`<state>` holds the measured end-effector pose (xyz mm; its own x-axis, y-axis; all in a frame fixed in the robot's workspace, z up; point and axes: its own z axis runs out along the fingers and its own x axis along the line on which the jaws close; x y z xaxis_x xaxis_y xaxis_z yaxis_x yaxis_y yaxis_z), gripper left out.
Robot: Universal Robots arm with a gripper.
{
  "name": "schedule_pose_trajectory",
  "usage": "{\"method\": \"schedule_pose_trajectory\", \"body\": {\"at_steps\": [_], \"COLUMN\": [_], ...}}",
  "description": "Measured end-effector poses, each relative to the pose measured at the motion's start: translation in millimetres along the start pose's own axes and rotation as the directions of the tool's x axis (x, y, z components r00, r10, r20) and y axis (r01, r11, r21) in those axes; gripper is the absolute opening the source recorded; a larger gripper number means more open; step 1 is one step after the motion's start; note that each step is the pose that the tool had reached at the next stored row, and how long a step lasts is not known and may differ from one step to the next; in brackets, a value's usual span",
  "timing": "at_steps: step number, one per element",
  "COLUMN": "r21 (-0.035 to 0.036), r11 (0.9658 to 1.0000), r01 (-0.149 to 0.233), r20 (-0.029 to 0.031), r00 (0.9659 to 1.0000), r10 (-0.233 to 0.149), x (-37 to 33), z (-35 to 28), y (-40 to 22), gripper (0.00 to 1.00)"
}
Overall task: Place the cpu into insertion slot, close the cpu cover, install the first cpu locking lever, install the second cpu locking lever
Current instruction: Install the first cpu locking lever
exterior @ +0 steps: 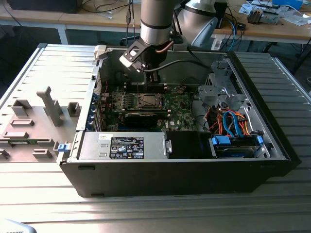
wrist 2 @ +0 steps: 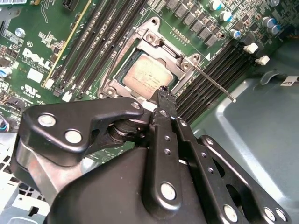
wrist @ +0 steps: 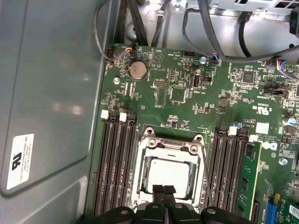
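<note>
Two fingers (wrist: 159, 191) pressed together (nothing held), tips at cpu (wrist: 170, 171) edge.

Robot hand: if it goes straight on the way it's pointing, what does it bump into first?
Probably the cpu or the cpu cover rim around it; the hand points right at their edge. How far off is unclear.

We find open room straight above the chip (wrist: 169, 173). Low memory slots (wrist: 114, 163) flank it on both sides. A thin lever (wrist 2: 216, 85) juts across one bank. Case wall (wrist: 51, 93) stands near; cables (exterior: 228, 121) crowd the exterior view's right.
</note>
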<state>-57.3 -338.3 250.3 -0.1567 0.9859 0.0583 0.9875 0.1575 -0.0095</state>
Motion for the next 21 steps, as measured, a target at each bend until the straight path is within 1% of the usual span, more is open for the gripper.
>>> {"method": "schedule_pose_trajectory", "body": {"at_steps": [5, 7, 9, 10, 12, 14, 20, 21], "r21": [0.0023, 0.0044, 0.0054, 0.0063, 0.0071, 0.0085, 0.0112, 0.0117], "r11": [0.9992, 0.9972, 0.9957, 0.9943, 0.9928, 0.9894, 0.9820, 0.9803], "r01": [0.039, 0.075, 0.092, 0.106, 0.120, 0.145, 0.188, 0.197], "r20": [0.0003, 0.0005, 0.0006, 0.0007, 0.0007, 0.0008, 0.0007, 0.0007], "r00": [0.9992, 0.9972, 0.9957, 0.9943, 0.9928, 0.9894, 0.9821, 0.9803], "r10": [-0.039, -0.075, -0.092, -0.106, -0.120, -0.145, -0.188, -0.197], "x": [0.0, 0.0, 0.0, 0.0, 0.0, 0.0, 0.0, 0.0], "z": [0.0, 0.0, 0.0, 0.0, 0.0, 0.0, 0.0, 0.0], "y": [0.0, 0.0, 0.0, 0.0, 0.0, 0.0, 0.0, 0.0], "gripper": [0.11, 0.11, 0.11, 0.11, 0.11, 0.11, 0.11, 0.11]}}
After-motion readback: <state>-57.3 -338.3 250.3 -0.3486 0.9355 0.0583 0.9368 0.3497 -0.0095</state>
